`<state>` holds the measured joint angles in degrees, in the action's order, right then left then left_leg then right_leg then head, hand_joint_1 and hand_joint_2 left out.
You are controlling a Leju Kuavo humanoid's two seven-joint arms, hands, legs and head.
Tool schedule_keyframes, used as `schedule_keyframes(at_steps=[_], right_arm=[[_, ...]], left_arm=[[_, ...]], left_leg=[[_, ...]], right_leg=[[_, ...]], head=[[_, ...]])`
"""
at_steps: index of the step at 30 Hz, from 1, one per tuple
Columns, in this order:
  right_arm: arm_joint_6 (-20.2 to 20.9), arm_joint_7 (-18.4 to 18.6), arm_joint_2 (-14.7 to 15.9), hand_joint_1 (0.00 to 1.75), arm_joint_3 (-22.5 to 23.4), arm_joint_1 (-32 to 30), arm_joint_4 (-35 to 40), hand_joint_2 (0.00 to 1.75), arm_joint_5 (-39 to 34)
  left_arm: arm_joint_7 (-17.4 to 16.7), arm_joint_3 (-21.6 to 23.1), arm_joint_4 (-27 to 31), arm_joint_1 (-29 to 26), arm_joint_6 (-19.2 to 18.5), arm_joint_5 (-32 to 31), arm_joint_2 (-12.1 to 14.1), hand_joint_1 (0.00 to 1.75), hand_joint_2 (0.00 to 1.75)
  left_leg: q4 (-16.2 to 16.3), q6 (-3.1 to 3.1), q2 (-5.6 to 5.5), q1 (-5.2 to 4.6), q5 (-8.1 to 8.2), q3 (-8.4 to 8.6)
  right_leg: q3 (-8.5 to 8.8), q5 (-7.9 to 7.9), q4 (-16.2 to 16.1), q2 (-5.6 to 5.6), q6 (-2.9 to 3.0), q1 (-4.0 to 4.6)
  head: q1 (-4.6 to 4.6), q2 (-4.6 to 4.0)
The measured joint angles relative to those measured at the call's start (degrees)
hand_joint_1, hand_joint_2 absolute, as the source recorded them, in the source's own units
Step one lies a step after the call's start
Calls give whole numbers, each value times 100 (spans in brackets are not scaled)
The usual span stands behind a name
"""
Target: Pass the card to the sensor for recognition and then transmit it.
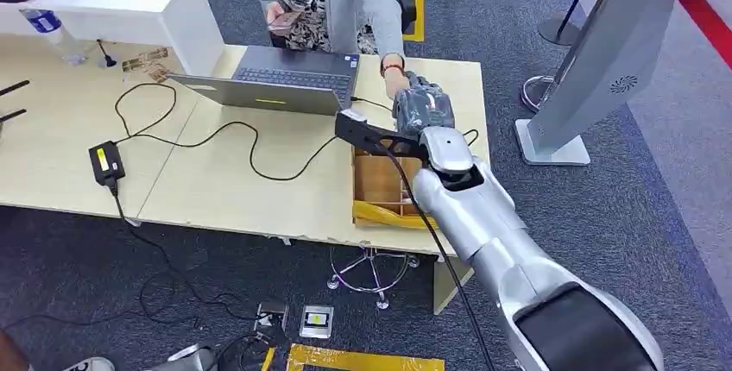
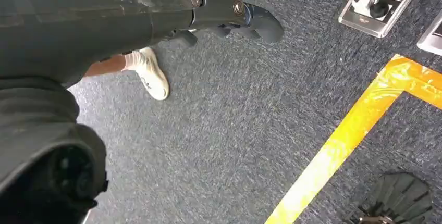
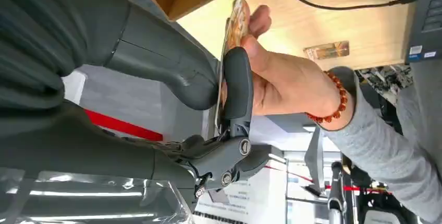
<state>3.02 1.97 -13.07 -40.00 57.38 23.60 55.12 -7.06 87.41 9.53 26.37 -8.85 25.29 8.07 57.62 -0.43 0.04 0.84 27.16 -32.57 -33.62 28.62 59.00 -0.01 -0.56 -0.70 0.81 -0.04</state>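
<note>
My right hand (image 1: 423,108) reaches over the table's far right corner, by the laptop. In the right wrist view the thumb (image 3: 195,86) and a dark finger (image 3: 237,81) pinch a thin orange-patterned card (image 3: 235,23) held edge-on. A person's hand (image 3: 284,78) with a red bead bracelet grips the same card from the other side; the head view shows that hand (image 1: 395,80) just beyond mine. My left hand (image 2: 234,18) hangs over the carpet with nothing in it, fingers loosely extended.
An open laptop (image 1: 276,82) stands on the wooden table (image 1: 216,190). A small black box (image 1: 104,162) with a cable lies at the left. An open wooden box (image 1: 380,183) sits under my right forearm. A grey kiosk stand (image 1: 596,69) rises at the right.
</note>
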Motion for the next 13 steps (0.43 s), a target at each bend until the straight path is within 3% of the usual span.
schedule_keyframes(at_steps=[1, 2, 3, 13], right_arm=[[0, 2, -7, 175, 0, 4, -26, 175, 0], [2, 2, -11, 87, 0, 3, -41, 175, 0], [4, 2, -15, 0, 0, 3, -57, 0, 0], [-115, -137, -37, 0, 2, -4, -135, 0, -174]], left_arm=[[0, 9, 0, 1, 0, 0, 0, 0, 0], [0, 11, 0, 0, 2, 0, 0, 0, 0], [0, 11, 0, 0, 7, 2, 0, 0, 0], [-70, 28, 0, -3, 0, 72, 0, 0, 0]], left_leg=[[0, 0, 0, 0, 0, 0], [0, 0, 0, 0, 0, 0], [0, 0, 0, 0, 0, 0], [0, 0, 1, 0, 0, 0]], right_leg=[[0, 0, 0, 0, 0, 0], [0, 0, 0, 0, 0, 0], [0, 0, 1, 0, 0, 0], [0, 0, 0, 1, 0, 0]], head=[[0, 0], [2, 0], [0, 0], [0, 0]])
